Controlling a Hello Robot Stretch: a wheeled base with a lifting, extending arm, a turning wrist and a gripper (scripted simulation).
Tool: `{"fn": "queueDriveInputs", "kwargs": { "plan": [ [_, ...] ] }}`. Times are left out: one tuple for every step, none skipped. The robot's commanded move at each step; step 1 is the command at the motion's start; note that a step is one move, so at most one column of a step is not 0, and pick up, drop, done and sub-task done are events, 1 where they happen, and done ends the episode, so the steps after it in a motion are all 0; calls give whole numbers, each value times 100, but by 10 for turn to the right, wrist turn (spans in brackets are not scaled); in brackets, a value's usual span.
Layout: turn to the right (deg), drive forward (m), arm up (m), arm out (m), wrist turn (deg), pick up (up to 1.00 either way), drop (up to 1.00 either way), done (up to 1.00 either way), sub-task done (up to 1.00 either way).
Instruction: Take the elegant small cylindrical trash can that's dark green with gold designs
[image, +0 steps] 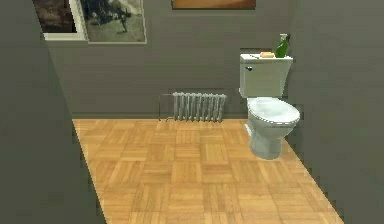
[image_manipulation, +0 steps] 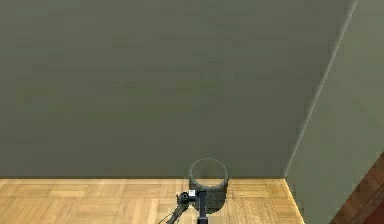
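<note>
A small dark cylindrical can (image_manipulation: 210, 180) with a faint pattern stands on the parquet floor by the grey wall, in the arm side view's lower middle. The arm's dark bar comes up from the bottom edge just in front of it. My gripper (image_manipulation: 178, 211) sits at the can's lower left, its thin fingers slanting down to the left. With the can standing right behind it, I cannot tell whether the gripper holds anything, or whether it touches the can.
A white toilet (image: 270, 115) stands at the forward view's right, with a green bottle (image: 283, 45) on its tank. A grey radiator (image: 199, 106) lines the far wall under framed pictures (image: 95, 20). A dark wall (image: 35, 130) closes the left. A room corner (image_manipulation: 300, 150) lies right of the can.
</note>
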Motion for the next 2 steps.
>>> {"fn": "queueDriveInputs", "kwargs": {
  "plan": [
    [0, 0, 0, 0, 450, 0, 0, 0, 0],
    [0, 0, 0, 0, 450, 0, 0, 0, 0]
  ]
}}
